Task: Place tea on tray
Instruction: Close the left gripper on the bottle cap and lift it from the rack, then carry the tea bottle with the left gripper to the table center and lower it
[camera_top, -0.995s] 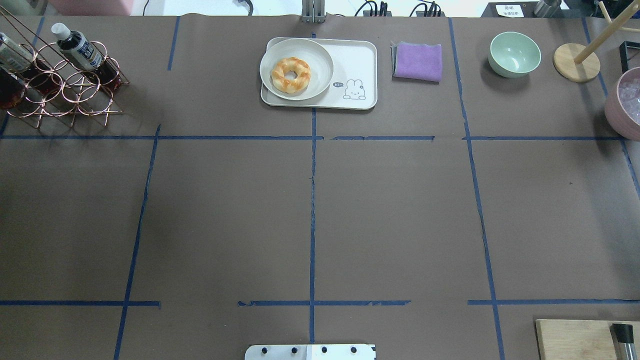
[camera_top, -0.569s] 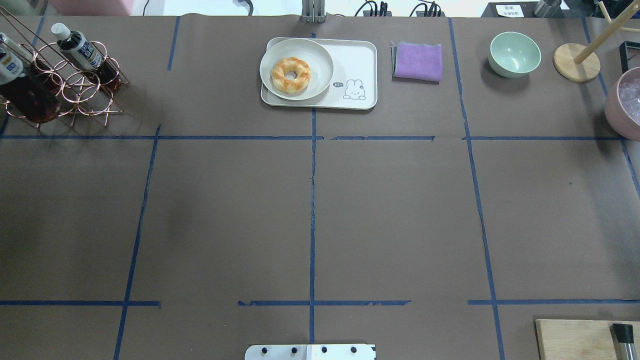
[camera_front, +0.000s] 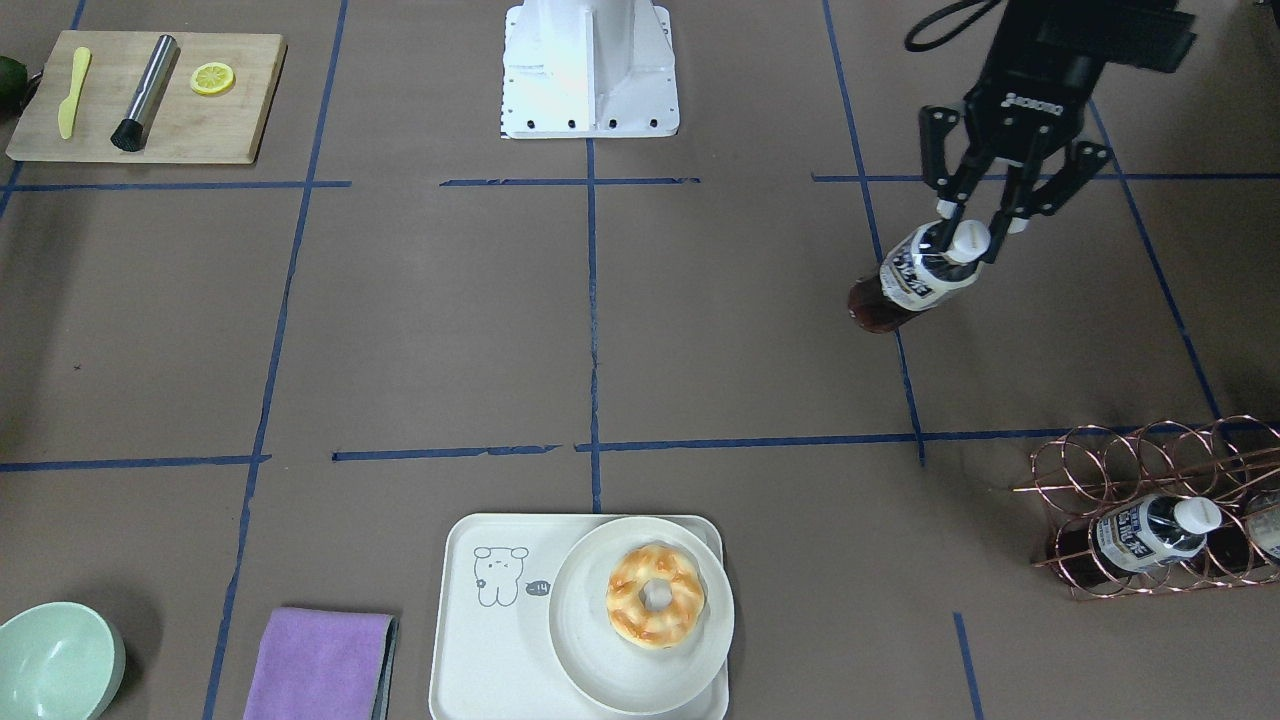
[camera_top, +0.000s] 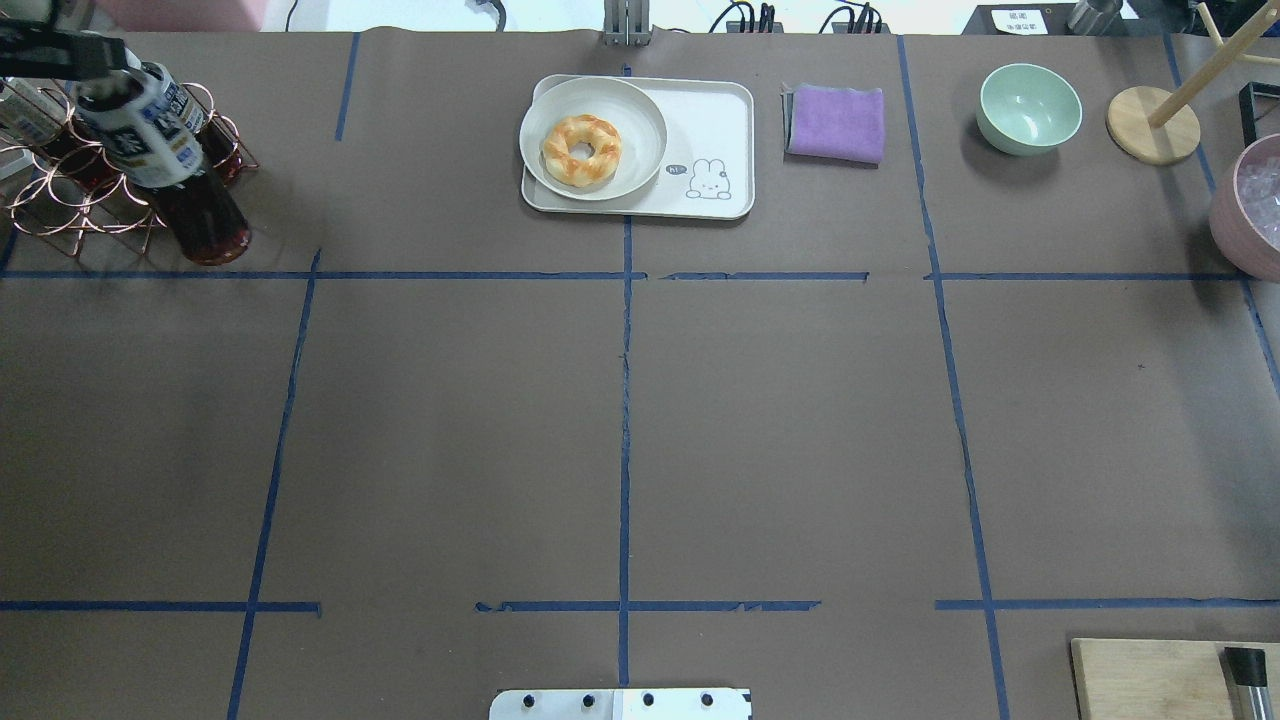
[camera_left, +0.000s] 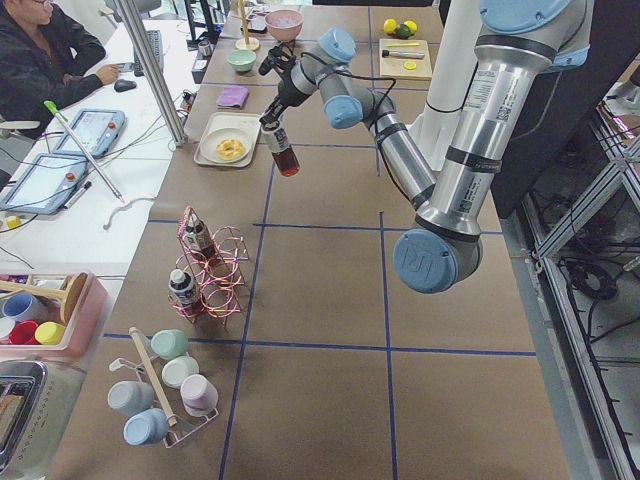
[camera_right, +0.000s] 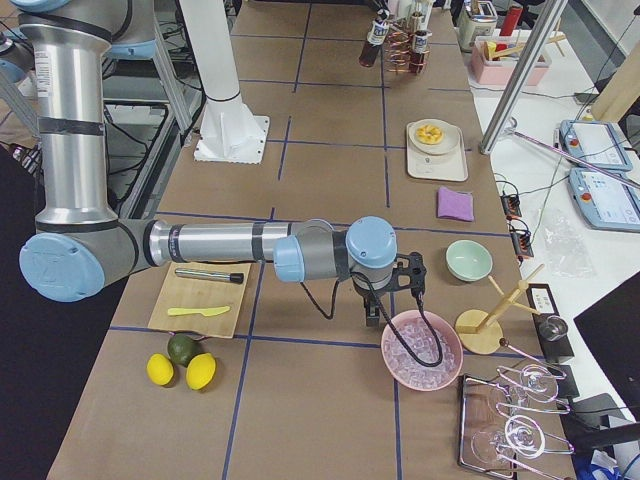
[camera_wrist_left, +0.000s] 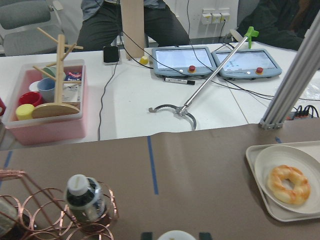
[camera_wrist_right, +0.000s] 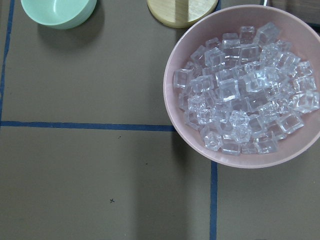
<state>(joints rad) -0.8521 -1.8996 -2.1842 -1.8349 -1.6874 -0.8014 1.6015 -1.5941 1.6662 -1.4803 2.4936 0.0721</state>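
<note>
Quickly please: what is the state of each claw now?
Left claw: closed, holding the tea.
Right claw: open, empty.

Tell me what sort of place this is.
Most likely a robotics lab staged as a drinks counter: a table gridded with blue tape, teach pendants on the operators' desk, and the left pincer holding the tea above it.

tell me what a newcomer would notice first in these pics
The left gripper is shut on the neck of a tilted tea bottle, away from the copper rack where another bottle lies. Opposite the robot, the tray carries a plate with a doughnut. A pink bowl heaped with ice cubes fills the right wrist view.
</note>
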